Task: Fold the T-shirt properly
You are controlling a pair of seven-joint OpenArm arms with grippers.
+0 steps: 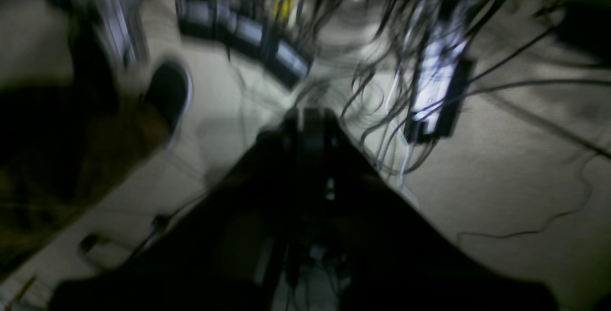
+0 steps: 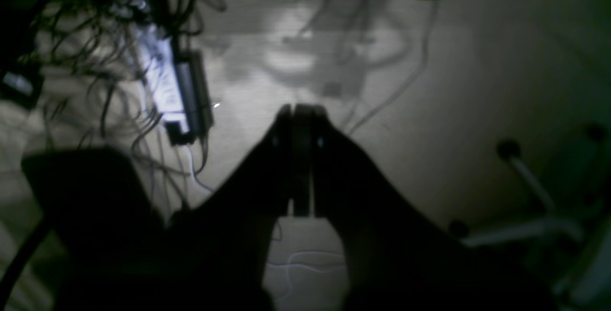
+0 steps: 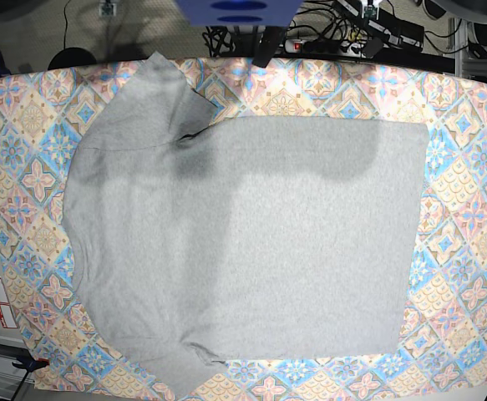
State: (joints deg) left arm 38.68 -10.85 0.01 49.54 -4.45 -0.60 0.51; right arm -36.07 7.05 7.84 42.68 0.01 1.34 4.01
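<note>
T-shirt [image 3: 243,242] lies flat, plain side up; left gripper [image 1: 310,120] and right gripper [image 2: 300,120] look pinched closed, empty. Probably start with the twelve-o'clock sleeve.

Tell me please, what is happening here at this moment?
A grey T-shirt lies spread flat, plain side up, on the patterned tablecloth, not yet folded. Neither arm is touching it. The wrist cameras show the left gripper and the right gripper both shut and empty, pointing at a floor with cables, away from the table.
</note>
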